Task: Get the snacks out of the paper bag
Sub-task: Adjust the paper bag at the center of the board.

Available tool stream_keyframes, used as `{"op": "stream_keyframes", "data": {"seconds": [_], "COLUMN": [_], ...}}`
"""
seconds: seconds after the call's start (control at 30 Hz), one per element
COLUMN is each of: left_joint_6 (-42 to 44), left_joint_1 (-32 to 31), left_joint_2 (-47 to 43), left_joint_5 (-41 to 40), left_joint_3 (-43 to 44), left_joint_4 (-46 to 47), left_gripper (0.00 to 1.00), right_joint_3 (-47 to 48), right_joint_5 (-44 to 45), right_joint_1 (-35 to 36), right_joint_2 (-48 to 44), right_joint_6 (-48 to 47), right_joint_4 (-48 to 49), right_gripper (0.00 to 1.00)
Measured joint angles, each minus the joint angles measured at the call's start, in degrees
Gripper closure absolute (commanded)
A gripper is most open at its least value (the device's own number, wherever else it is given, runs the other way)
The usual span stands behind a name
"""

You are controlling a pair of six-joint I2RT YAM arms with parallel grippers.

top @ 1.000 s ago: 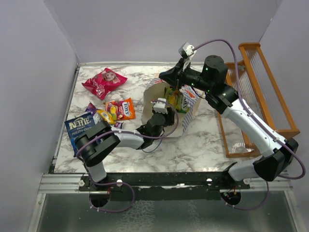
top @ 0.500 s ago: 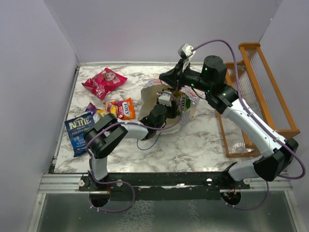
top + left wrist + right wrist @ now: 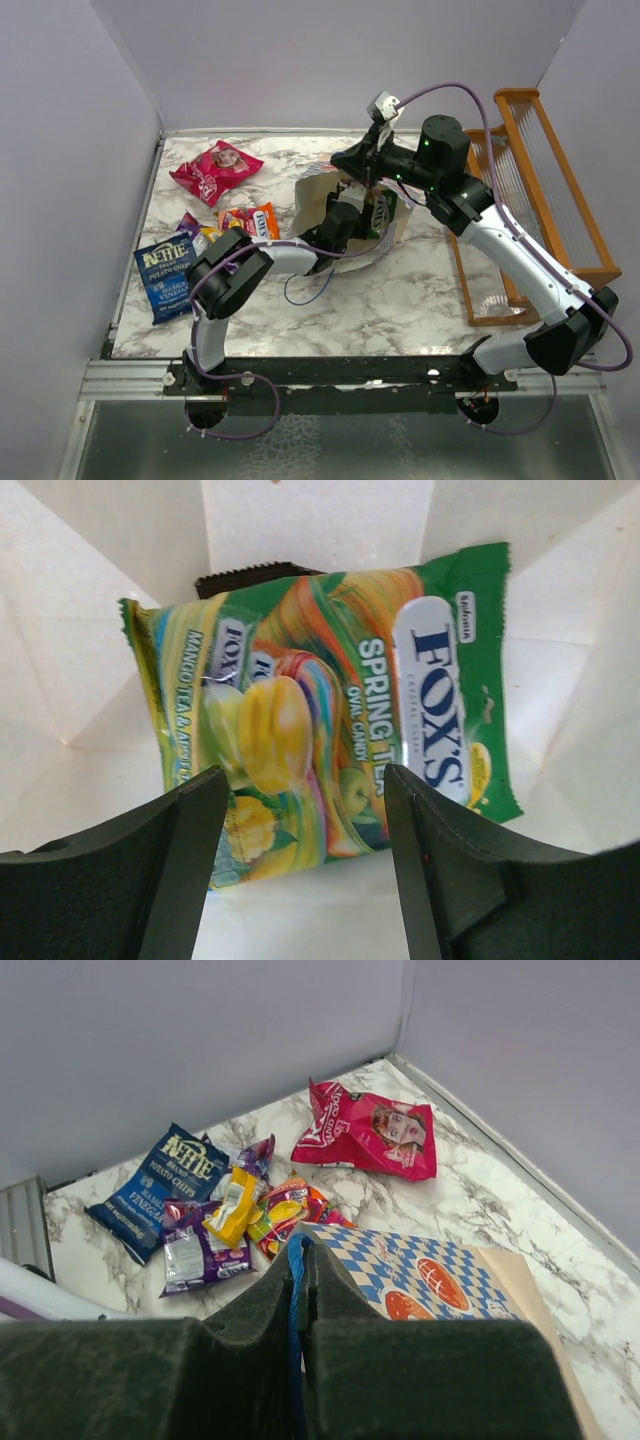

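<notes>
The paper bag (image 3: 312, 203) lies tipped open on the marble table, mouth toward the left arm. My left gripper (image 3: 349, 207) is inside the bag and open. In the left wrist view its jaws (image 3: 305, 880) stand wide apart just short of a green Fox's candy pack (image 3: 330, 695) lying on the bag's white inside (image 3: 300, 520), with a dark packet edge (image 3: 245, 577) behind it. My right gripper (image 3: 299, 1252) is shut on the bag's blue cord handle (image 3: 296, 1290) above the checkered side (image 3: 420, 1270). It also shows in the top view (image 3: 363, 172).
Removed snacks lie at the table's left: a pink-red bag (image 3: 215, 170), a blue chips bag (image 3: 168, 272), an orange candy pack (image 3: 250, 222), and purple (image 3: 200, 1250) and yellow (image 3: 232, 1205) packs. An orange wooden rack (image 3: 530, 200) stands at the right.
My left gripper has reached forward from the bag's mouth deep into the bag. The bag has shifted only slightly. The right gripper has kept hold of the handle.
</notes>
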Motion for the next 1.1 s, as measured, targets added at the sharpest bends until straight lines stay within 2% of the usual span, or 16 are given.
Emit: {"op": "stream_keyframes", "data": {"seconds": [0.23,0.6,0.73,1.0,1.1], "left_joint_6": [-0.1,0.5,0.4,-0.2,-0.8], "left_joint_1": [4.1,5.3,5.6,5.8,5.8], "left_joint_2": [1.4,4.8,6.3,7.8,7.1], "left_joint_5": [1.3,7.0,8.2,9.9,10.1], "left_joint_3": [5.6,7.6,9.9,11.8,11.8], "left_joint_4": [-7.6,-9.2,-9.5,-10.1,-11.3], "left_gripper": [0.28,0.28,0.38,0.75,0.85], "right_joint_3": [0.0,-0.5,-0.5,-0.6,-1.0], "right_joint_5": [0.0,0.1,0.1,0.3,0.4], "right_joint_1": [0.0,0.0,0.0,0.0,0.0], "right_joint_2": [-0.3,-1.1,-1.1,-1.2,-1.3], "right_joint_6": [-0.9,-1.5,-1.5,-2.0,-2.2], "right_joint_4": [-0.1,-0.1,-0.1,-0.7,-0.7], "right_gripper": [0.98,0.98,0.98,0.98,0.98]}}
